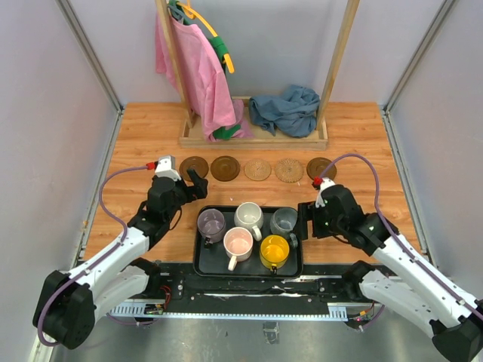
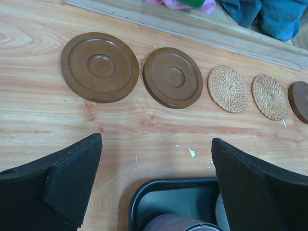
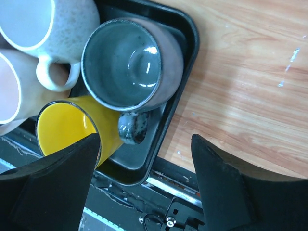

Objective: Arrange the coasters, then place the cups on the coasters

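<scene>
Top view: both arms reach forward with bent elbows. Five coasters (image 1: 257,170) sit in a row beyond the tray (image 1: 198,256), which holds the cups (image 1: 249,215).

Left wrist: the left end effector (image 2: 156,139), fingers wide apart, hovers over the worktop (image 2: 48,125).

Right wrist: the right end effector (image 3: 145,137), fingers apart, holds nothing above the grey-blue mug (image 3: 127,62).

Pale grey walls (image 1: 45,90) enclose wood-grain counter (image 1: 136,128). Upper centre: wooden rack (image 1: 337,53), pink garment (image 1: 200,75) hanging, blue cloth (image 1: 285,109) crumpled on its base.

3 brown coasters (image 1: 225,167), 2 woven coasters (image 1: 257,170), 5 mugs (image 1: 248,216), 1 tray (image 1: 204,270), 1 rack (image 1: 337,53), 1 pink cloth (image 1: 200,75), 1 blue cloth (image 1: 285,109).
</scene>
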Controlling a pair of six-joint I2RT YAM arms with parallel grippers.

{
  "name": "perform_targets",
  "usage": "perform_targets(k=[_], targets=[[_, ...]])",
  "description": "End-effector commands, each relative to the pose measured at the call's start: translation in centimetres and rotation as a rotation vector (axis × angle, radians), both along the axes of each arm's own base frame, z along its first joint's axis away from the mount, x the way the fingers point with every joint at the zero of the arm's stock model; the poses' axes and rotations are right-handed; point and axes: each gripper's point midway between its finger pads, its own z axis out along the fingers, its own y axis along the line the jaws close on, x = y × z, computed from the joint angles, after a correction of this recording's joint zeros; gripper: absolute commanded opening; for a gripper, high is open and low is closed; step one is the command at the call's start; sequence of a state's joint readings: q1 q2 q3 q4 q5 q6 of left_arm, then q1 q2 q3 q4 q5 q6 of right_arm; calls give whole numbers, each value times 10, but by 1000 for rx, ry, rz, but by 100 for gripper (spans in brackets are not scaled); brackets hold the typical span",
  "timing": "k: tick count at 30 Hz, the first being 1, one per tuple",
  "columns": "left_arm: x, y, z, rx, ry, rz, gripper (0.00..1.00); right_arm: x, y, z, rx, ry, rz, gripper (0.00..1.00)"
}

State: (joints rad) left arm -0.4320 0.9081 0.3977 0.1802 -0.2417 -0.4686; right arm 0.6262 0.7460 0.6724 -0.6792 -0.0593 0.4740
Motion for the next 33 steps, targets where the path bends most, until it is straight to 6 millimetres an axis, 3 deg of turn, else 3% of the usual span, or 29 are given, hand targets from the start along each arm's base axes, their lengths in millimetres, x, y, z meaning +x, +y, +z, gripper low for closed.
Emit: perform_targets(k=[1,8,23,33], targets=[[-3,-6,-4,-7,11,-20,100,-11,5,-10,-21,37,21,77],[-3,-5,-7,1,13,-19,100,-13,16,-21,-80,46,65,76],[-7,-6,-19,1,36,-25,100,-6,15,-45,-168,75,38,63],[-6,-4,-20,3,35,-18,100,-8,20,-55,-184,107,60,59]])
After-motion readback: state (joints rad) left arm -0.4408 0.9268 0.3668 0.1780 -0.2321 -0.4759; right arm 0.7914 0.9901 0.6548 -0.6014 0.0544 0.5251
